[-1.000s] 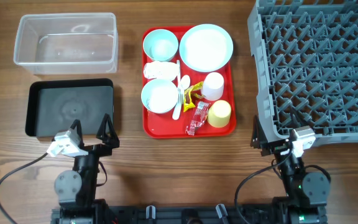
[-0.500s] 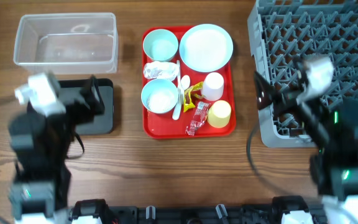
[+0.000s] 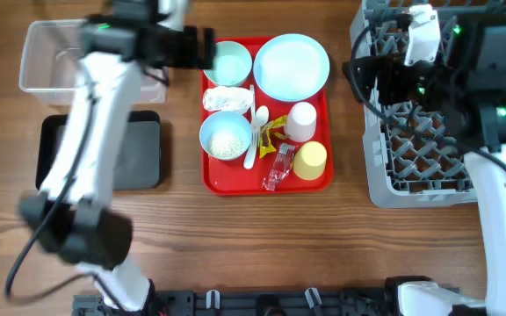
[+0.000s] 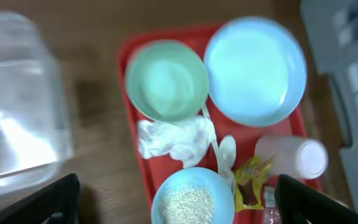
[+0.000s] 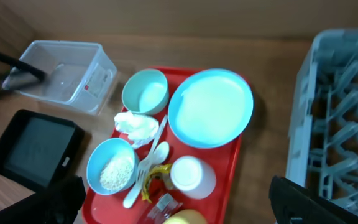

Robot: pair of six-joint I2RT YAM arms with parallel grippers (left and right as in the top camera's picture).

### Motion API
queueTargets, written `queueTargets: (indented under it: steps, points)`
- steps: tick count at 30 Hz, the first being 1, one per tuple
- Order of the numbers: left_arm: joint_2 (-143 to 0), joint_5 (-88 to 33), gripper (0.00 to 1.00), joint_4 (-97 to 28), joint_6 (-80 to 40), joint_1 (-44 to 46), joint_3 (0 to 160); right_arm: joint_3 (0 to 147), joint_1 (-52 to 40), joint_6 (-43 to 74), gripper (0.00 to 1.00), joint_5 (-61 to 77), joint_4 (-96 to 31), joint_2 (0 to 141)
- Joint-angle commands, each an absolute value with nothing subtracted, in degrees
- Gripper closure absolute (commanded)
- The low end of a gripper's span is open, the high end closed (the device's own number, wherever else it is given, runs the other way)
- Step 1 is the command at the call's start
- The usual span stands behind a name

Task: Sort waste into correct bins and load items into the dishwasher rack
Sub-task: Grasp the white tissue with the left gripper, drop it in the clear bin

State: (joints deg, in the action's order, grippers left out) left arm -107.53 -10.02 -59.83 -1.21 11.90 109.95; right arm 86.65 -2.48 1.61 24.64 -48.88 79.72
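Observation:
On the red tray (image 3: 235, 183) lie an empty green bowl (image 3: 228, 61), a bowl of rice (image 3: 227, 137), the blue plate (image 3: 292, 67), a pinkish-white cup (image 3: 300, 121), a yellow cup (image 3: 310, 160), a white spoon and fork (image 3: 255, 132), tissue (image 3: 225, 98), a yellow wrapper (image 3: 273, 130) and a clear wrapper (image 3: 279, 167). My left gripper (image 3: 202, 48) hangs open and empty high above the tray's far left corner; its view shows the rice bowl (image 4: 191, 199) and tissue (image 4: 176, 138). My right gripper (image 3: 365, 77) is open and empty beside the grey rack (image 3: 451, 132).
The clear tub (image 3: 51, 61) stands at the far left, partly hidden by my left arm. The black tray (image 3: 139, 149) lies just in front of it. The rack fills the right side, and its left wall is next to the red tray.
Both arms have risen from the front edge and swung far over the table, the left towards the tub and tray, the right towards the rack's left side. The things on the tray have not moved.

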Motion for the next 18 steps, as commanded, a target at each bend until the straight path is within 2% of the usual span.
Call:
queueTargets:
  steps: [1,8,12,16,18]
  points:
    - [-117.8,-10.9,0.00,-60.1,0.8,15.4,110.7,87.7,-2.7,4.5,0.00,26.0,-49.8,82.1]
    - [-128.4,-14.3,0.00,-59.4,-1.8,17.9,110.7,87.6,-2.7,4.7,0.00,26.0,-52.2,84.6]
    - [-129.1,-8.3,0.00,-56.1,-8.2,17.8,110.7,87.6,-2.7,4.6,0.01,25.5,-52.0,84.7]
    - [-131.3,-7.7,0.12,-54.2,-8.2,17.9,110.7,87.6,-2.7,4.6,0.00,25.3,-52.1,84.7]
    - [-131.4,-7.6,0.14,-53.8,-8.2,17.9,110.7,87.6,-2.7,4.7,0.00,24.8,-51.9,84.7]
